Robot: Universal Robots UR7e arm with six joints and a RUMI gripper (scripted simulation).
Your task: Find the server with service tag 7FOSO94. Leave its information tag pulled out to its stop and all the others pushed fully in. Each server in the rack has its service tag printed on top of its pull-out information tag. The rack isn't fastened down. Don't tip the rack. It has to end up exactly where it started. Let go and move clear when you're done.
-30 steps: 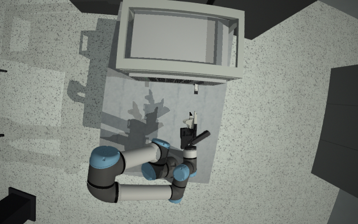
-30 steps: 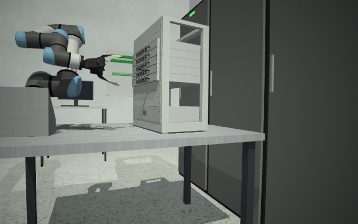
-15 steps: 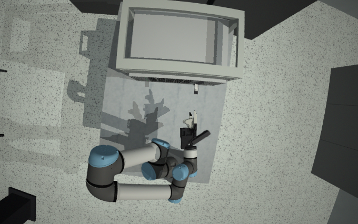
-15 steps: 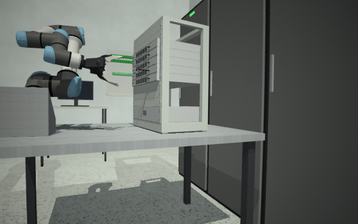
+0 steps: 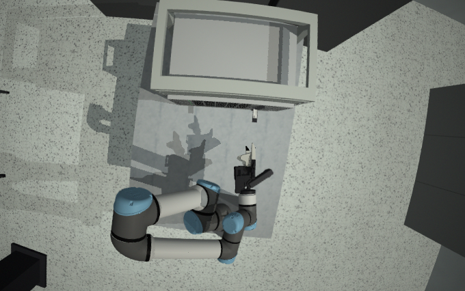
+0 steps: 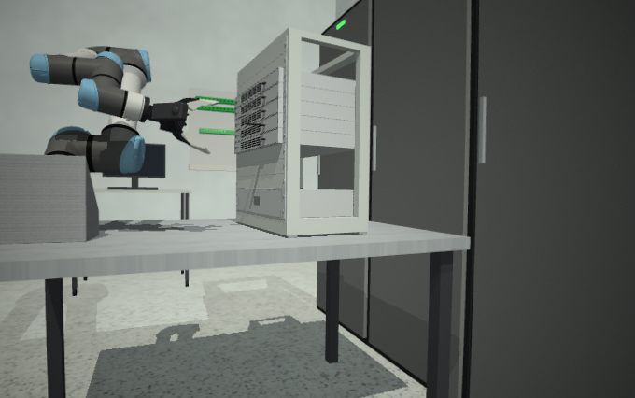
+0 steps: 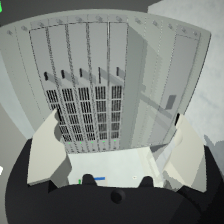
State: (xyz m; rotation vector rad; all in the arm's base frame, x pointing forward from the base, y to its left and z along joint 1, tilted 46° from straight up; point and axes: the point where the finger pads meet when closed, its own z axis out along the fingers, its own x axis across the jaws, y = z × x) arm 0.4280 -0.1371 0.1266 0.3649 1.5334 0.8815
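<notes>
Rack, a tall pale-grey metal frame [image 5: 233,83] [image 6: 292,140] [image 7: 137,60], stands upright on the grey worktop [image 5: 271,164] [image 6: 398,238]. Five grey servers with black perforated fronts [image 5: 219,104] [image 6: 252,114] [image 7: 85,115] sit in its upper part.

Tag: you have one slim information tag [image 5: 254,115] [image 6: 252,123] [image 7: 99,75] standing out from the front, on the fourth server down. Whether it is at its stop, you cannot tell. The other four look in, or nearly so; small gaps would not show here. No service number is legible, so 7FOSO94 is not placed.

Jaws: your black gripper with off-white fingers [image 5: 249,146] [image 6: 213,126] is spread wide, with nothing between the fingers, held off from the rack front.

Risks, as judged:
1. Wrong server. If you take the extended tag for the target without reading its top face, you would leave the wrong one out.
2. Collision. Advancing with the fingers this wide could strike the projecting tag or a neighbouring front.
3. Rack shift. It is unfastened; pulling on past the stop, or pushing after a tag seats, could slide it. Off-axis force this high up could tip it.
</notes>
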